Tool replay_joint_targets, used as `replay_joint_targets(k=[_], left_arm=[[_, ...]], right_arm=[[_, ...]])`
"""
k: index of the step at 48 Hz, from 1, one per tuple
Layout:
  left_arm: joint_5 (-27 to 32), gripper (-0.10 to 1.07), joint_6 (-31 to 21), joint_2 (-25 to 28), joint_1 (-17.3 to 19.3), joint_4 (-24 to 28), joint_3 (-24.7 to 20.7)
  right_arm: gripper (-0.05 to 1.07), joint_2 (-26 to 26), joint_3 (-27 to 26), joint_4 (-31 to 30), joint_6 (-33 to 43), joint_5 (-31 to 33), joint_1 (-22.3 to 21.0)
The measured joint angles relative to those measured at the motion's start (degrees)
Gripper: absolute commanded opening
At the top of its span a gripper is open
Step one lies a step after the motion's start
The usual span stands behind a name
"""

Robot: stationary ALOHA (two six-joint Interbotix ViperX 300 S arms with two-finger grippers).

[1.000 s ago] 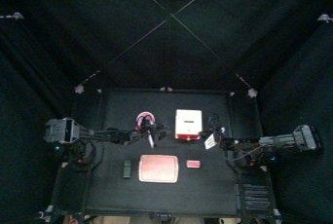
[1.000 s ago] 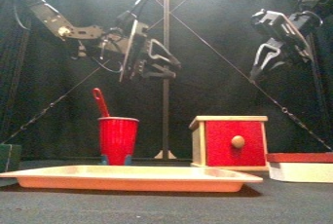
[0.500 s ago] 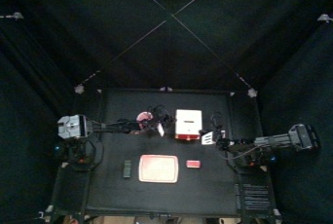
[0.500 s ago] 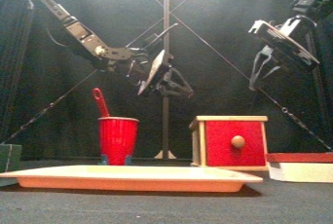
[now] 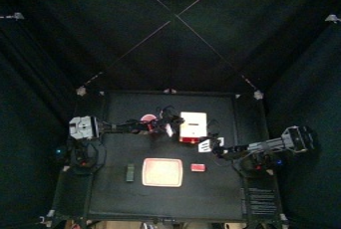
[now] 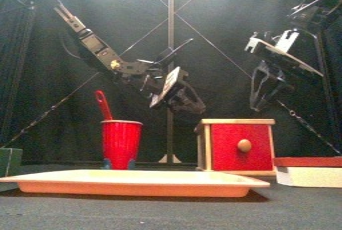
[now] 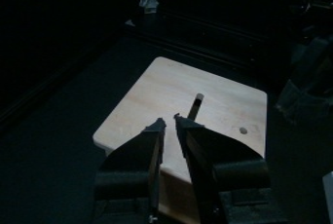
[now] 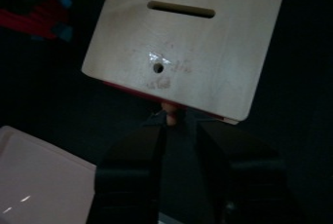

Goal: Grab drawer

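The drawer [image 6: 238, 146] is a small pale wooden box with a red front and a round knob; from above it shows as a white box [image 5: 194, 124] in the table's middle. My left gripper [image 6: 175, 82] hangs open, up and to the left of it, touching nothing. In the left wrist view the jaws [image 7: 173, 125] stand a little apart over the slotted top of the drawer [image 7: 215, 96]. My right gripper [image 6: 267, 82] hovers open above the drawer's right side. The right wrist view looks down on the drawer top [image 8: 196, 33], with the jaws [image 8: 184, 140] near its knob edge.
A red cup [image 6: 120, 142] with a red stick in it stands left of the drawer. A flat pink tray [image 6: 134, 182] lies along the front. A white and red block [image 6: 310, 172] sits at the right, a green object [image 6: 8, 161] at the left edge.
My left arm has reached further right and down toward the drawer. My right gripper has come left and lower, and its jaws have spread.
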Motion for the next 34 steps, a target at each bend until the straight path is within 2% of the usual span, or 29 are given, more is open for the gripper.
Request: replay_joint_targets(k=[10, 34], left_arm=[[1.5, 0.62, 0.0, 0.1, -0.1, 0.0, -0.1], [7.8, 0.62, 0.0, 3.1, -0.1, 0.0, -3.3]], right_arm=[[0.88, 3.5, -1.8, 1.3, -0.5, -0.6, 0.1], [0.89, 5.1, -1.8, 5.1, -1.3, -11.4, -4.2]])
